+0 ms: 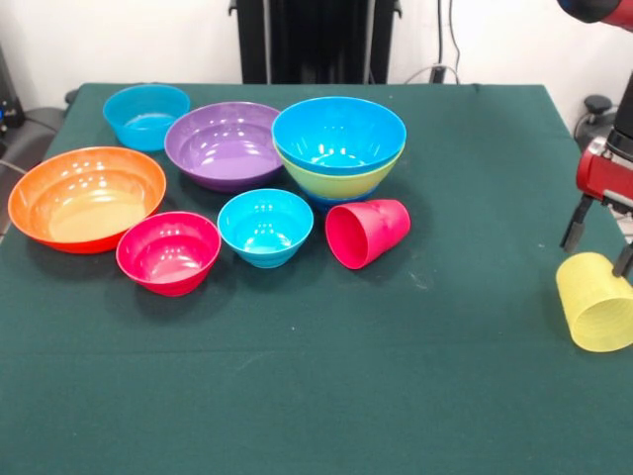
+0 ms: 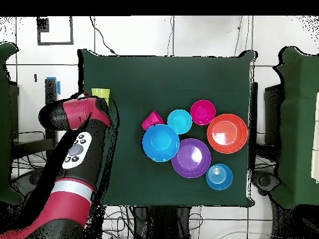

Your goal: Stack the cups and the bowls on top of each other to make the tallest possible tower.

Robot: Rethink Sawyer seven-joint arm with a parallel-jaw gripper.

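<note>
We see our gripper (image 1: 597, 247) with its jaws spread directly above the yellow cup (image 1: 596, 301), which lies on its side at the table's (image 1: 475, 198) edge, well apart from the bowls (image 1: 338, 139).

In the front view we see our arm (image 1: 605, 168) come down at the right edge, red wrist block above a dark link, with the gripper (image 1: 599, 244) hanging below it. Its two dark fingers (image 1: 577, 224) point downward and stand spread apart. In the overhead view our arm (image 2: 75, 155) stretches from the bottom left up along the table's left edge, red and black, bending at a red joint near the top; the gripper itself is hidden under the arm there.
</note>
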